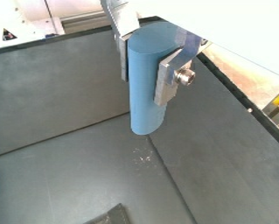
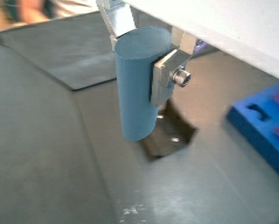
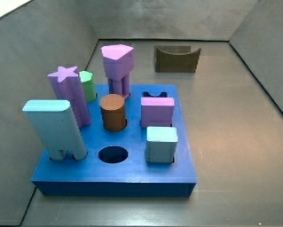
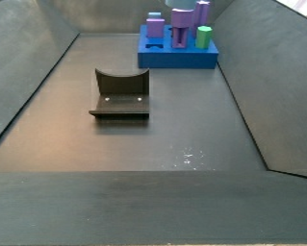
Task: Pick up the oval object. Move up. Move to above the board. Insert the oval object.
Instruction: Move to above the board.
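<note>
Gripper (image 1: 149,54) is clamped on the oval object (image 1: 146,87) near its top end, silver plate fingers (image 1: 169,74) pressed to opposite sides, peg hanging upright below them. It's clear of the dark floor (image 1: 72,175) in both wrist views, so pick looks done and the lift underway or finished; move to the board (image 3: 117,168) not yet made. Gripper doesn't show in either side view.

Risks from here, as I judge them:
- Grip is high on a tall, smooth, round-sided peg, w/ most of its length hanging free. A fast move or a knock could swing or twist it in the pads, leaving the oval misaligned w/ its hole.
- 1 of the 2 open holes (image 3: 113,155) I can see sits at the board's front, between the light-cyan block (image 3: 52,129) and a pale blue-green cube (image 3: 161,144), brown cylinder (image 3: 113,113) just behind. Coming in too low could clip these neighbours.
- The fixture (image 4: 119,95) stands on the floor btwn here and the board; low travel could hit it.
- Wrong yaw = peg jams on the hole rim.

Peg itself: slim, pale steel-blue, matte, smooth sides, flat top, rounded lower end (image 2: 135,133); no marks visible.
</note>
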